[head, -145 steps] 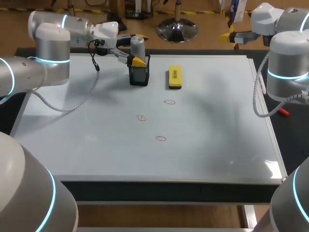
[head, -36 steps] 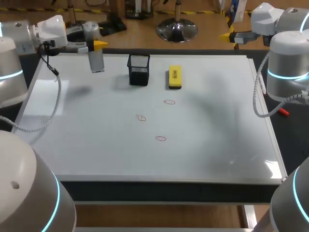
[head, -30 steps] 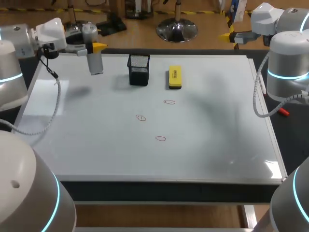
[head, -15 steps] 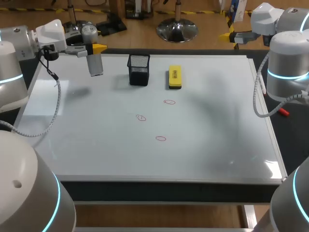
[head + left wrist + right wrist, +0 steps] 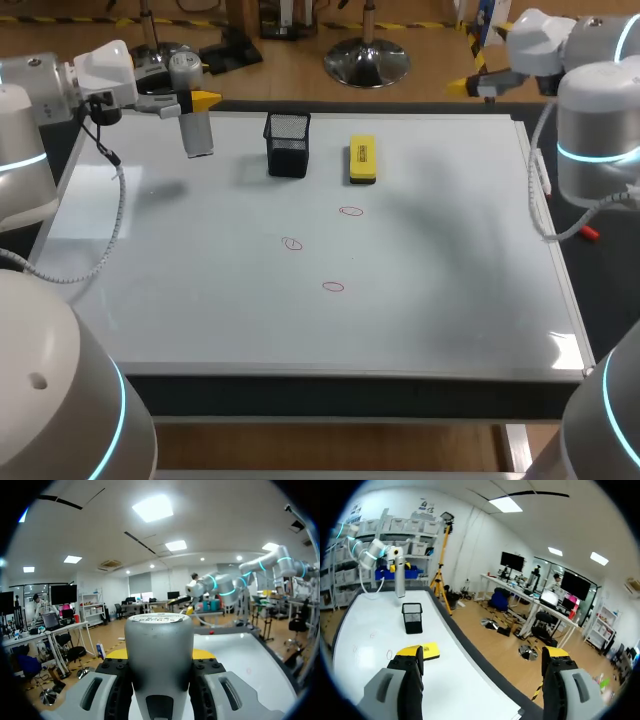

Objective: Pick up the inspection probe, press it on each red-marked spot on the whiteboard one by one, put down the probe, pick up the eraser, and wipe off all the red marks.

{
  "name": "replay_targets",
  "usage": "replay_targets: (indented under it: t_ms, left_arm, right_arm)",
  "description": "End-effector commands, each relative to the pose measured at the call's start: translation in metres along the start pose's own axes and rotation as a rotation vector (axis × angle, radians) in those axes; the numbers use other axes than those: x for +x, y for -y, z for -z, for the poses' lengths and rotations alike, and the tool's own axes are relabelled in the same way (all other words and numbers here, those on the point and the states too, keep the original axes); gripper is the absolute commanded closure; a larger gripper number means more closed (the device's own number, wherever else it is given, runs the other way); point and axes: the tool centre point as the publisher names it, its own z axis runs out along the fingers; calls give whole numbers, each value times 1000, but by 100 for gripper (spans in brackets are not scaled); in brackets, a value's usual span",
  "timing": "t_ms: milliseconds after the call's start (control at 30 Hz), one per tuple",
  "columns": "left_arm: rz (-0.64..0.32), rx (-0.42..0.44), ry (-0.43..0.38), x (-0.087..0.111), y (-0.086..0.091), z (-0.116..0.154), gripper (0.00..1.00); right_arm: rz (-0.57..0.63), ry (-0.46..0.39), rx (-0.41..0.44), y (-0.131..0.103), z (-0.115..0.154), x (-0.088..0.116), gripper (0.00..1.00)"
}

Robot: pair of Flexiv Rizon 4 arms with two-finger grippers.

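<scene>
My left gripper (image 5: 190,100) is shut on the grey cylindrical probe (image 5: 196,125), which hangs upright above the back left corner of the whiteboard (image 5: 450,300). In the left wrist view the probe (image 5: 159,650) fills the gap between the fingers of the left gripper (image 5: 159,656). Three red marks (image 5: 350,211) (image 5: 291,243) (image 5: 333,287) sit mid-board. The yellow eraser (image 5: 362,160) lies at the back, right of the black mesh holder (image 5: 287,145). My right gripper (image 5: 482,62) is open and holds nothing, above the back right corner; its own view shows the right gripper (image 5: 482,652) wide apart with the eraser (image 5: 426,650) beyond the left finger.
The black mesh holder (image 5: 412,617) stands between the probe and the eraser. A small red object (image 5: 588,232) lies off the board's right edge. The board's raised frame runs along the right side and the front.
The probe in my left gripper has moved up and away from the mesh holder, toward the back left corner. My right arm's wrist has swung a little to the left in the last half second.
</scene>
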Motion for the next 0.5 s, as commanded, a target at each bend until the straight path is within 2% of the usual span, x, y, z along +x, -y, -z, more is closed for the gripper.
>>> replay_targets:
  t_ms: [33,233,500]
  left_arm:
    - [-2,2,2,0,0,0,100]
    - [-2,2,2,0,0,0,100]
    - [-2,2,2,0,0,0,100]
  right_arm:
    - [184,-315,208,-8,-11,-7,0]
    - [370,-544,345,-11,-26,6,0]
    - [618,-790,499,-13,-51,31,0]
